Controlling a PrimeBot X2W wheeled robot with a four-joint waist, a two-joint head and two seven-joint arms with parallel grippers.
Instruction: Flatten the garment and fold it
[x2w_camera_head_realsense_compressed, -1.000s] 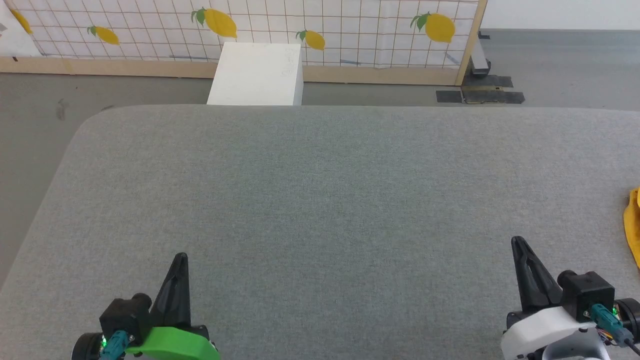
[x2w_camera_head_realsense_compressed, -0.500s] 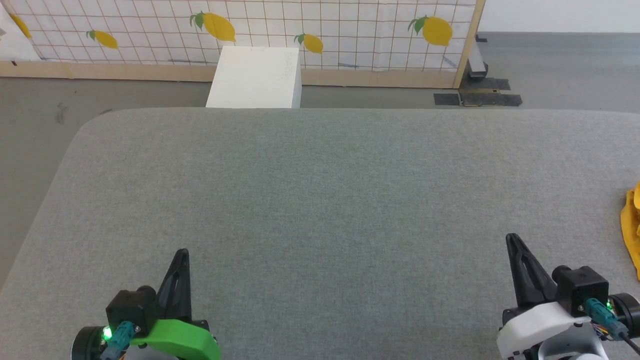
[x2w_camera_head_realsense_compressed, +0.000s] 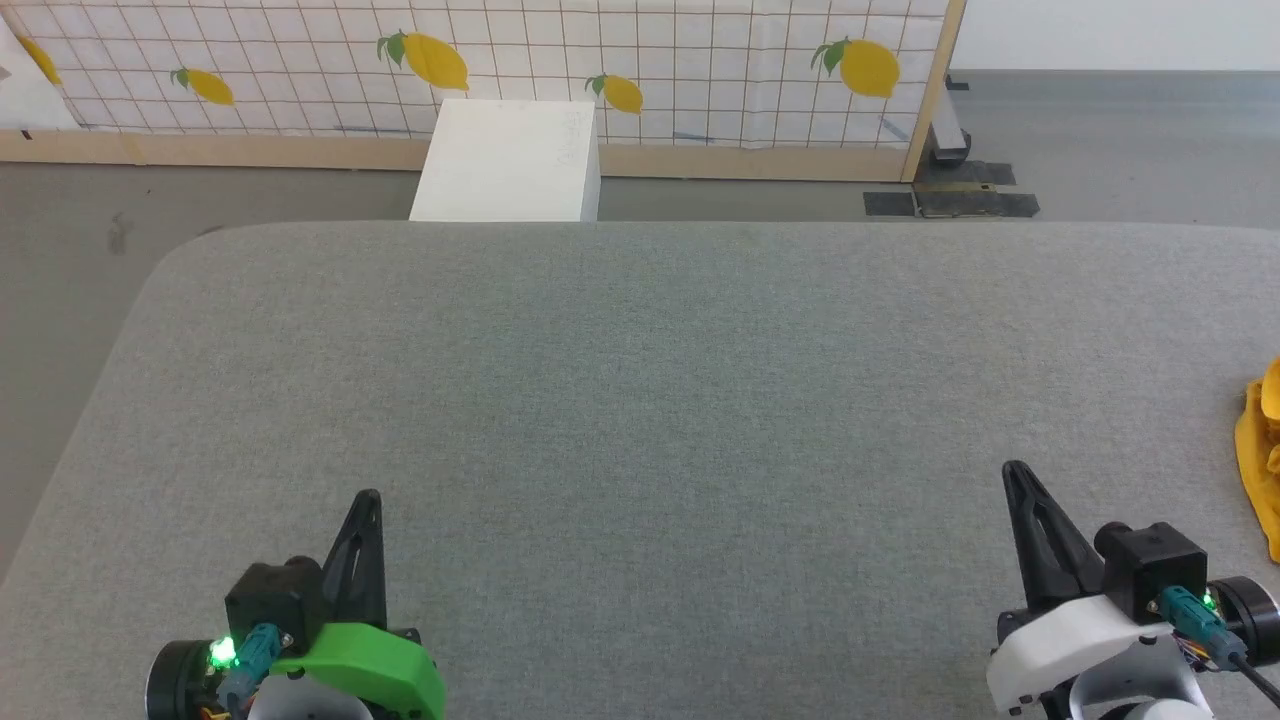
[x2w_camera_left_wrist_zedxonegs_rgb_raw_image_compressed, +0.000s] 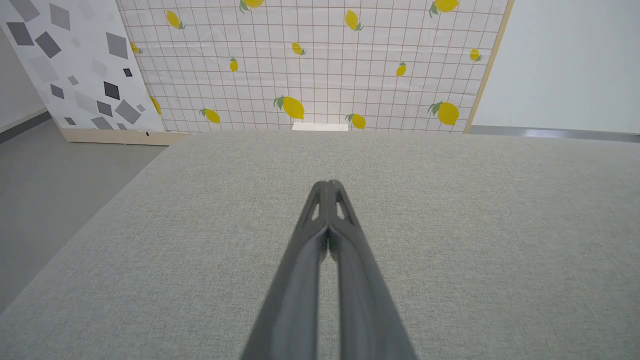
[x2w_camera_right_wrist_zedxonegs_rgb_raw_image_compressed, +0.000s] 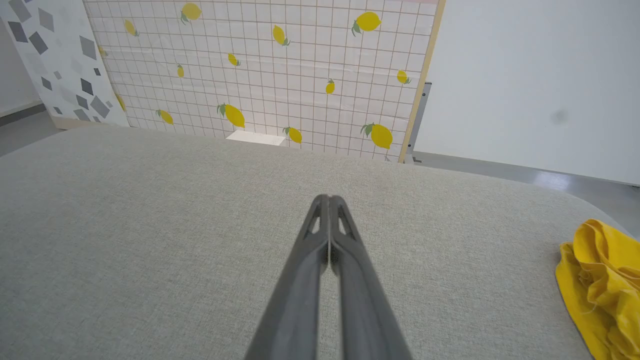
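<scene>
Both grippers sit low at the near edge of the grey table (x2w_camera_head_realsense_compressed: 640, 380): left gripper (x2w_camera_head_realsense_compressed: 368, 497) at 7 o'clock, right gripper (x2w_camera_head_realsense_compressed: 1015, 468) at 5. Fingers are pressed together, nothing held, tips pointing to 12. I read it as a rest pose, arms out of the work area. The garment (x2w_camera_head_realsense_compressed: 1258, 470) is a crumpled yellow heap at 3 o'clock, cut off by the head view's edge, near my right gripper but apart from it. My guess is the right arm reaches first, since it's nearest.
</scene>
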